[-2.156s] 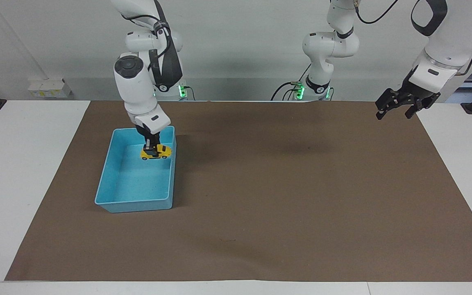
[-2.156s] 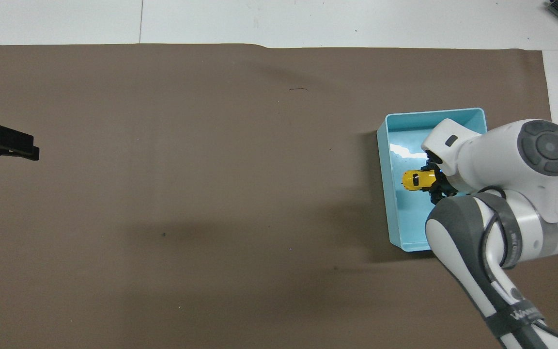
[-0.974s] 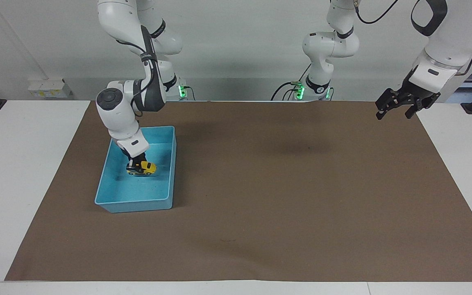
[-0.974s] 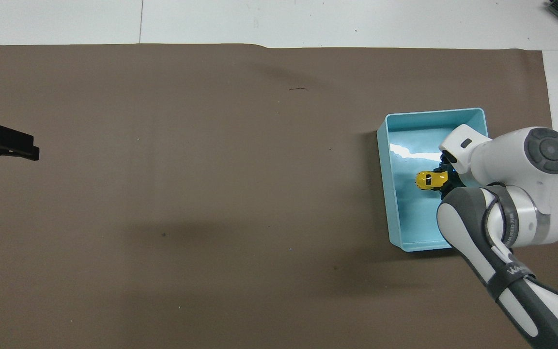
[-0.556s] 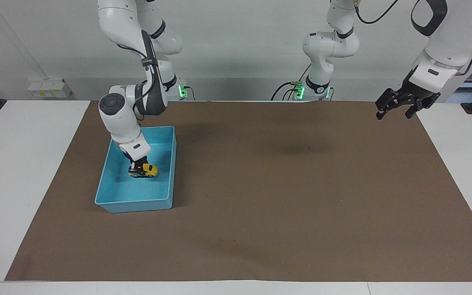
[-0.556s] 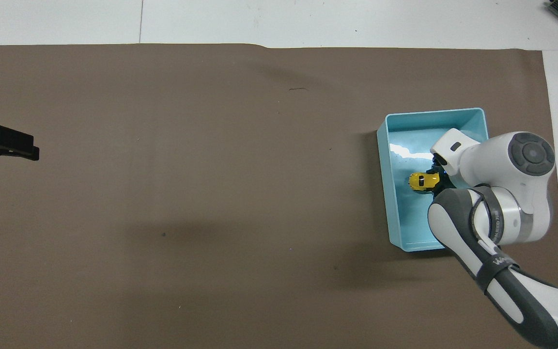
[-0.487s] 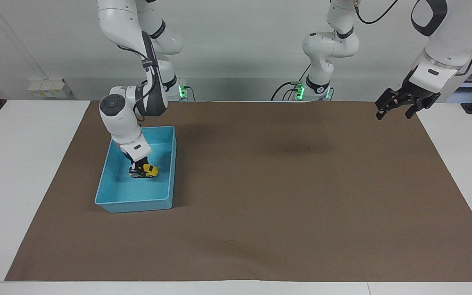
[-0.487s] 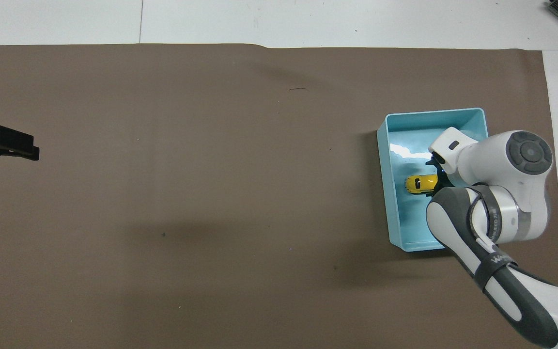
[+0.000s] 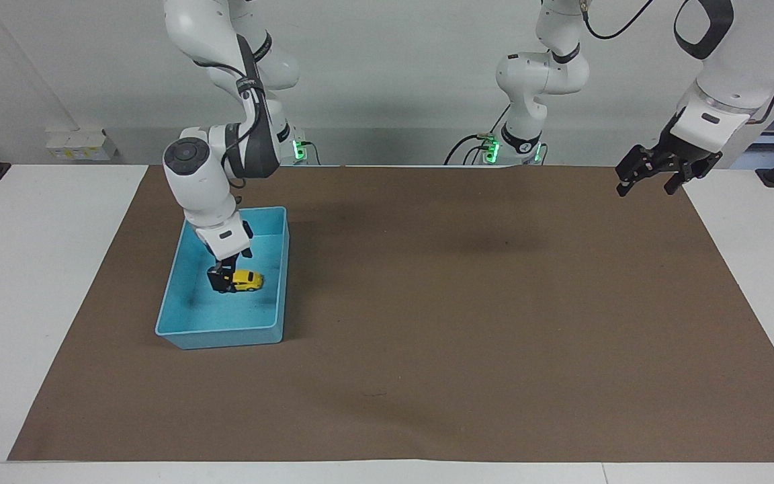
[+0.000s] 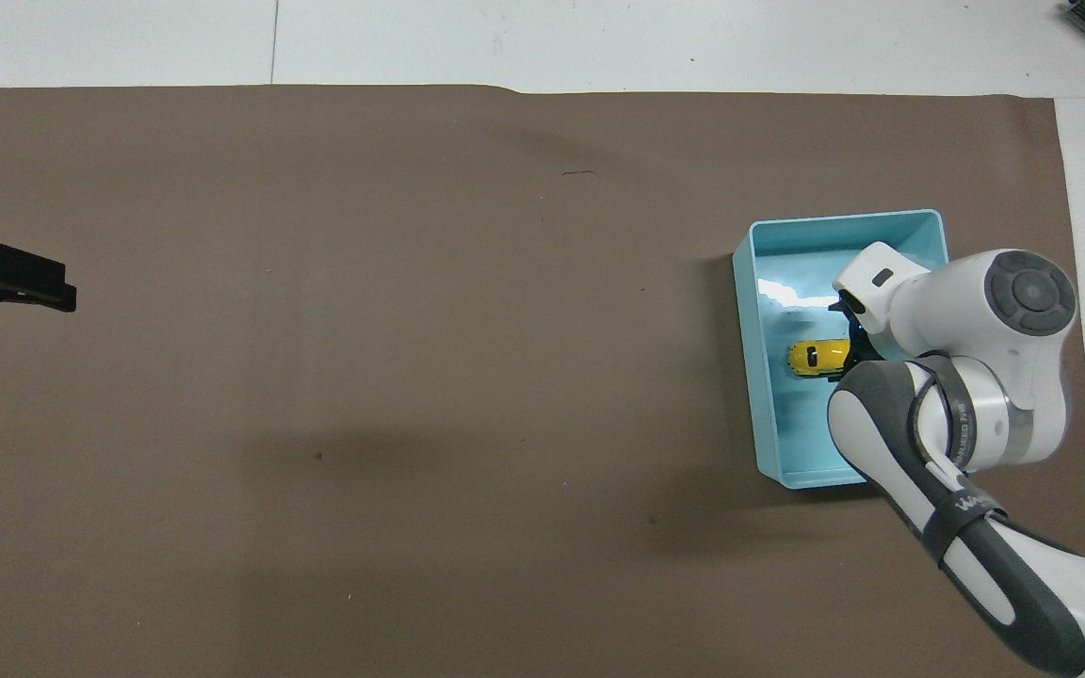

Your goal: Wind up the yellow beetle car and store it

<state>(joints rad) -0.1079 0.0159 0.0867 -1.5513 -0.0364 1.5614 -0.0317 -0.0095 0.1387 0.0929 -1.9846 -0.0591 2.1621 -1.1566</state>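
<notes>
The yellow beetle car (image 9: 247, 280) rests level on the floor of a light blue bin (image 9: 177, 269) at the right arm's end of the table. It also shows in the overhead view (image 10: 816, 358), inside the bin (image 10: 746, 377). My right gripper (image 9: 223, 280) is down inside the bin at one end of the car, touching or almost touching it. In the overhead view the arm's wrist covers the right gripper (image 10: 855, 350). My left gripper (image 9: 648, 187) is open and empty, waiting in the air over the mat's edge at the left arm's end (image 10: 24, 282).
A brown mat (image 9: 467, 302) covers most of the white table (image 9: 31, 269). The bin's walls stand around the right gripper and the car. A small dark mark (image 10: 580, 173) lies on the mat toward the edge farthest from the robots.
The right gripper lowered the car from above the bin's rim down to the bin floor, where the car settled level. The left arm has not moved.
</notes>
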